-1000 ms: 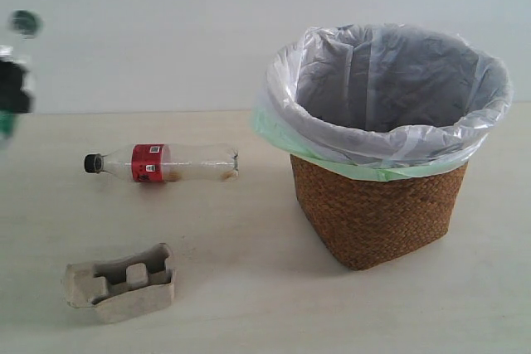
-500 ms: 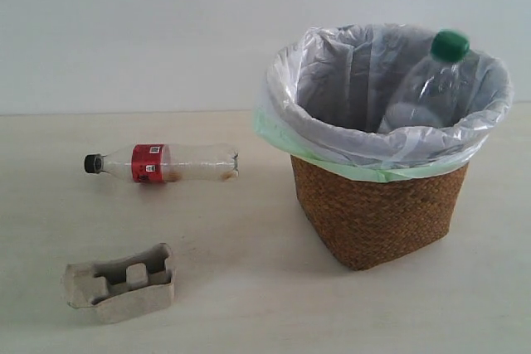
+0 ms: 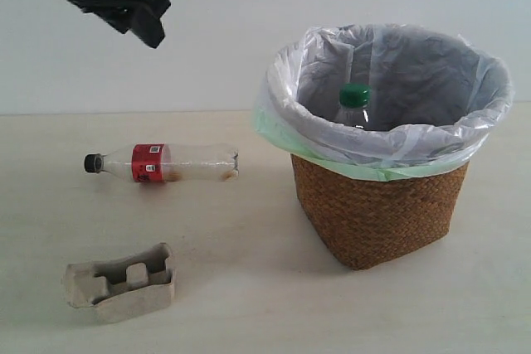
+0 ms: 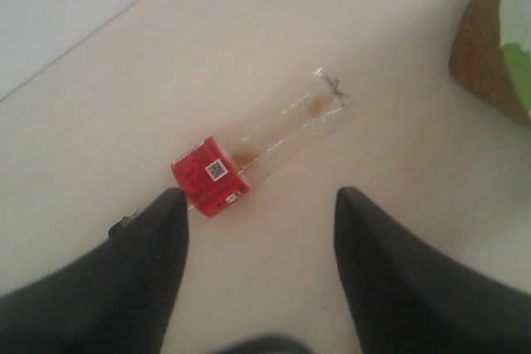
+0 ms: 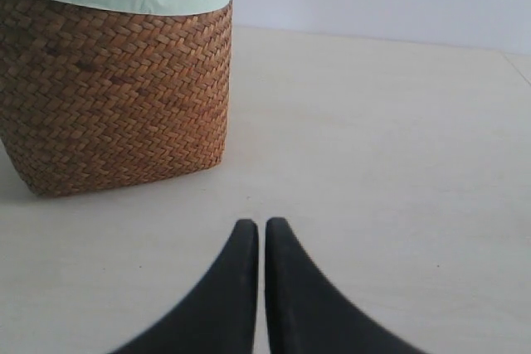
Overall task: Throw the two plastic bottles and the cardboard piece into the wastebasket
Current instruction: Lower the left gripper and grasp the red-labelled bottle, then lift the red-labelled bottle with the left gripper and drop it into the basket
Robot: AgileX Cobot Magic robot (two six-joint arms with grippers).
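The green-capped bottle (image 3: 354,105) stands inside the wicker wastebasket (image 3: 377,213), only its cap and shoulder showing above the bag rim. On the table's left lies the red-label bottle (image 3: 162,162), black cap pointing left; it also shows as the red-label bottle (image 4: 249,155) in the left wrist view. The cardboard piece (image 3: 122,283) rests near the front left. My left gripper (image 4: 259,201) is open and empty, high above the red-label bottle; the left gripper (image 3: 124,6) hangs at the exterior view's top left. My right gripper (image 5: 261,225) is shut and empty, low beside the wastebasket (image 5: 112,97).
The pale table (image 3: 249,288) carries everything. A white wall runs behind it. The translucent bag (image 3: 386,143) folds over the basket rim with a pale green one under it.
The green-capped bottle has dropped deeper into the wastebasket and shifted left. My left arm has swung back from above the basket to the upper left, above the red-label bottle.
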